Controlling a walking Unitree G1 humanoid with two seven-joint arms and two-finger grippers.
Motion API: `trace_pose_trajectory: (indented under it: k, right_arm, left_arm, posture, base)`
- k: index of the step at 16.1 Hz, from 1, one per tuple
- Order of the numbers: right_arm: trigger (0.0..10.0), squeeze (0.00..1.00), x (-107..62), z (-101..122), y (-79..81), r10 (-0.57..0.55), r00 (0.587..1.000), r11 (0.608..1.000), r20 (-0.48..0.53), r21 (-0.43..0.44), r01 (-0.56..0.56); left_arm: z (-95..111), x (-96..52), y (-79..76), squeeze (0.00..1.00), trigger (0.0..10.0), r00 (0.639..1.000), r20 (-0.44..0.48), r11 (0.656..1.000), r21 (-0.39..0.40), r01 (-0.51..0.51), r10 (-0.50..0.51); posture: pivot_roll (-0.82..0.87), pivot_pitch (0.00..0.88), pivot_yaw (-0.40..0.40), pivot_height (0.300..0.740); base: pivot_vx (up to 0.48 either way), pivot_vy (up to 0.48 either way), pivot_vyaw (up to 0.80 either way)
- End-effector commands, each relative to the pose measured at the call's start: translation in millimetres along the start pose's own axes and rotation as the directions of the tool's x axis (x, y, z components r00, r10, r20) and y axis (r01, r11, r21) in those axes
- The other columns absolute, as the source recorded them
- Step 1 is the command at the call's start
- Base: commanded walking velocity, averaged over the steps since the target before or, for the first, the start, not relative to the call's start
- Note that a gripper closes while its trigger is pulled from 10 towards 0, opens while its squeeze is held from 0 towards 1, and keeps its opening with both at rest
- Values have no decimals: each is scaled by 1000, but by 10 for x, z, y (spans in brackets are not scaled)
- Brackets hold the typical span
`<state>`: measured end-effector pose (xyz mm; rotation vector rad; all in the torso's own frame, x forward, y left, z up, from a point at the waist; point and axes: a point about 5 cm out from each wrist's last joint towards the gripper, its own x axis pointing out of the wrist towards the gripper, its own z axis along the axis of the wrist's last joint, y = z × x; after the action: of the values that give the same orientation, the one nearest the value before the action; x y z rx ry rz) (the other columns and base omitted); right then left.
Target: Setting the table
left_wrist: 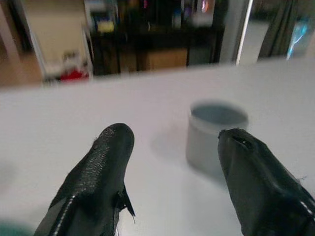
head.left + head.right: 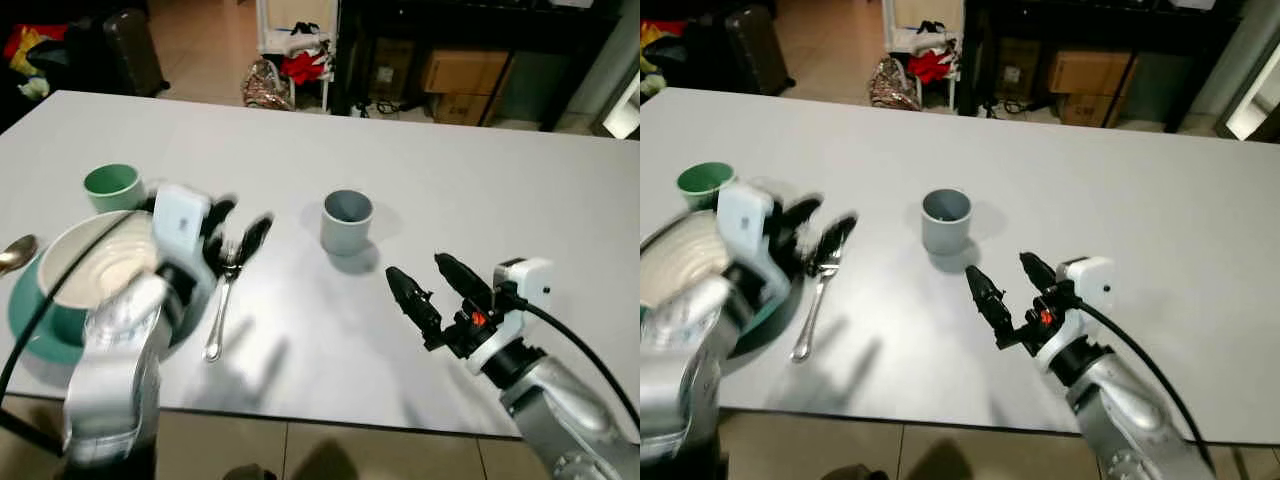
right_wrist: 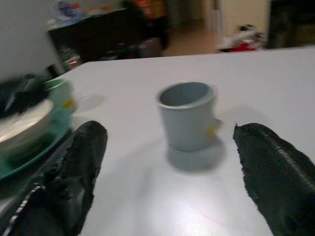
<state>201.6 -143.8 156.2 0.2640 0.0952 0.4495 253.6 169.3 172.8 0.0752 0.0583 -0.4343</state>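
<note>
A grey cup (image 2: 347, 220) stands upright near the middle of the white table (image 2: 420, 170). At the left, a white bowl (image 2: 100, 262) sits on a teal plate (image 2: 22, 318), with a green cup (image 2: 112, 186) behind it. A silver fork (image 2: 217, 325) lies just right of the plate. My left gripper (image 2: 240, 226), blurred, hovers open over the fork's head with nothing held; in its wrist view the grey cup (image 1: 215, 130) lies ahead. My right gripper (image 2: 416, 266) stands open and empty above the table, right of and nearer than the grey cup (image 3: 188, 114).
A spoon (image 2: 15, 252) lies at the far left beside the plate. The table's front edge runs just below both arms. Beyond the far edge are a white rack with red cloth (image 2: 300, 60), cardboard boxes (image 2: 462, 75) and a dark suitcase (image 2: 132, 50).
</note>
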Motion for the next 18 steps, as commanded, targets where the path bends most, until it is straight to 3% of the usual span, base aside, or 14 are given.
trace_pose_trajectory:
  k: [1,4,5,6,11,18]
  right_arm:
    - [10000,1000,-7,-13,4,-35,999,999,2,8,35]
    - [10000,1000,15,0,-19,-62,998,998,17,-13,62]
    - [10000,1000,30,17,-25,-62,998,998,23,-28,63]
    - [10000,1000,40,20,-21,-59,998,998,25,-30,60]
    - [10000,1000,74,36,6,-44,999,996,27,-75,46]
    - [10000,1000,116,70,-23,-57,997,995,51,-79,61]
  left_arm:
    - [-43,-66,-39,1000,10000,999,-40,1000,25,6,-5]
    - [-88,-95,-35,1000,10000,995,-36,996,-5,-91,90]
    - [-105,-95,-25,114,10000,993,-37,994,0,-113,113]
    - [-108,-93,-23,0,10000,991,-34,992,21,-127,128]
    - [47,-27,-24,0,10000,988,37,988,41,-152,150]
    - [72,7,-49,0,10000,986,53,987,17,-162,161]
  posture:
    - [43,0,-4,740]
    - [45,0,0,740]
    - [51,0,-8,740]
    - [54,0,-11,740]
    - [48,0,-6,740]
    - [54,0,-17,740]
  base:
    - [0,0,0]
    - [0,0,0]
    - [0,0,0]
    - [0,0,0]
    - [0,0,800]
    - [0,0,796]
